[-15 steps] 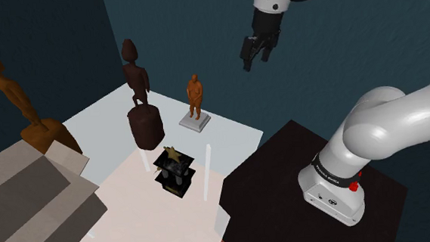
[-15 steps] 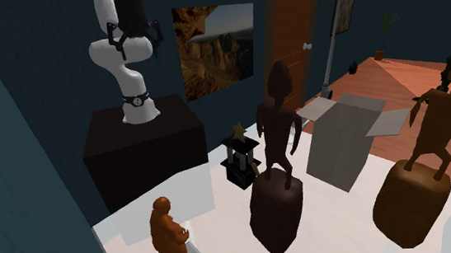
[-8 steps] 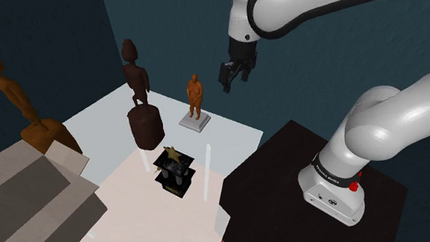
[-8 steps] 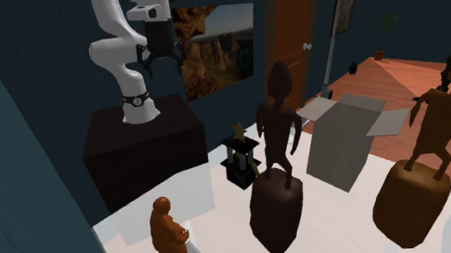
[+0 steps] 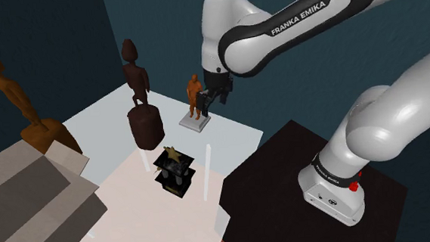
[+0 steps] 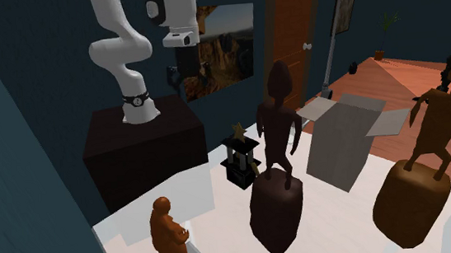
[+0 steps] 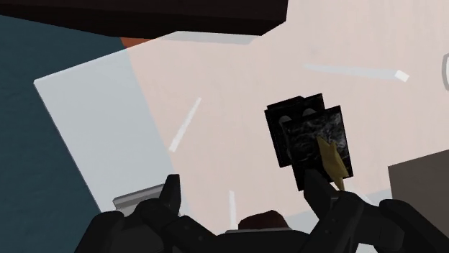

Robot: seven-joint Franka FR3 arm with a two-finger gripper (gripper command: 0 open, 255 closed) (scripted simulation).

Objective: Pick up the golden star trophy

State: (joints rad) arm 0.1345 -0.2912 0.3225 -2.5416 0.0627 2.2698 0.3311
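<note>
The arm is swinging down over the table (image 5: 126, 193). A second ago the gripper (image 5: 214, 98) was hanging high, off toward the shoulder view's right. Now it is sitting lower and further left, crossing in front of the orange figurine (image 5: 195, 96) in that view, though how near it really is I cannot tell. Its fingers are standing apart with nothing between them.

The golden star trophy (image 5: 174, 170) is standing where it was, upright on its black tiered base in the pale middle of the table, well apart from the gripper. In the wrist view the trophy (image 7: 313, 140) is lying just past one fingertip (image 7: 315, 188) rather than midway between the two. The approach is under way, then, but the hand probably needs to shift sideways before descending.

As for room, two thin white strips (image 5: 206, 172) are flanking the trophy, one on each side. The dark carved figure (image 5: 138, 98) is rising beyond it, and the grey open box (image 5: 35, 190) is closing off the shoulder view's left. The table edge toward the dark stand (image 5: 273, 174) is running near the trophy. The space straight above looks open — a vertical descent seems the safest line.
</note>
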